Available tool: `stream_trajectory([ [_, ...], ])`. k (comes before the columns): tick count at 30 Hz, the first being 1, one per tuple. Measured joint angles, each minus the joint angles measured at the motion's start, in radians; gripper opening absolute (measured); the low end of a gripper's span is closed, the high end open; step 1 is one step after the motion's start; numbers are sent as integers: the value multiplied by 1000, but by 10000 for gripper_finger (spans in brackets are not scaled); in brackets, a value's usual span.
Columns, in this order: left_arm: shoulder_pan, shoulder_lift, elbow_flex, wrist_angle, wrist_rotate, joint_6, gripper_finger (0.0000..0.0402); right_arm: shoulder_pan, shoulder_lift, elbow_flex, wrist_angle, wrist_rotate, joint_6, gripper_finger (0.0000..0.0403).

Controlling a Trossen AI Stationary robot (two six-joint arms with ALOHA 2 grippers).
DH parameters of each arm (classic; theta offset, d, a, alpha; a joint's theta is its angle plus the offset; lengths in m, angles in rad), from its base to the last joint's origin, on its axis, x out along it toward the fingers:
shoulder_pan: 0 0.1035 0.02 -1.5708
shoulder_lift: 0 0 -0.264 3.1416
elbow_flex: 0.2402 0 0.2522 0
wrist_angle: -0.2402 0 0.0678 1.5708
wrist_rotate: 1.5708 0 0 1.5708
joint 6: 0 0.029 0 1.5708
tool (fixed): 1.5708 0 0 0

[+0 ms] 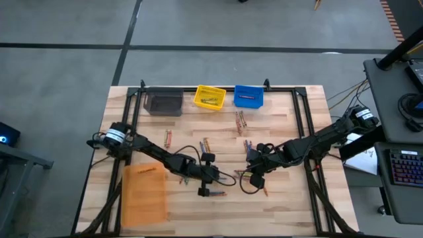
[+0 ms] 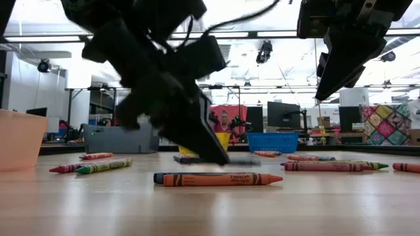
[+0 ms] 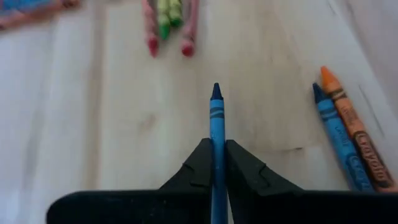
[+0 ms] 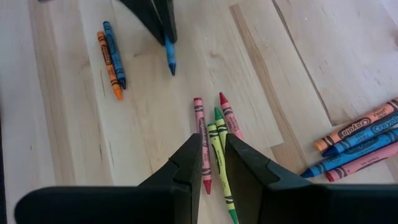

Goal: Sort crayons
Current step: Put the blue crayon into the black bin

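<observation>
From above we see the left gripper (image 1: pixel 210 173) reaching over the middle of the wooden table (image 1: pixel 291 205), with the right gripper (image 1: pixel 254 173) just across from it; crayons (image 1: pixel 240 121) lie scattered over the boards, and along the far edge stand a grey bin (image 1: pixel 164 104), a yellow bin (image 1: pixel 209 97) and a blue bin (image 1: pixel 248 96), while an orange bin (image 1: pixel 145 194) sits near the front left. At table height we find an orange crayon (image 2: pixel 223 179) lying in the foreground with a dark one just behind it, and the left gripper (image 2: pixel 210 147) tilted down to the tabletop. Through the left wrist camera we see the left gripper (image 3: pixel 217 165) with its fingers closed tight on a blue crayon (image 3: pixel 216 121), tip pointing forward; a blue and orange pair (image 3: pixel 348 140) lies off to one side. Through the right wrist camera we see the right gripper (image 4: pixel 214 163) with its fingers parted over a cluster of red and green crayons (image 4: pixel 214 134), holding none of them.
</observation>
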Motion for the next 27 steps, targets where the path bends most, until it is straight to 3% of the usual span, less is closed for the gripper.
stream_trajectory([
  [15, 135, -386, 3, -442, -104, 117, 0, -3, 0, 0, 23, 49, -70, 59],
  [21, 268, -502, 3, -575, -127, 157, 0, -18, -1, 0, 24, 132, -132, 59],
  [27, 453, -577, -9, -613, -126, 199, 0, -92, -47, 0, 24, 139, -268, 59],
])
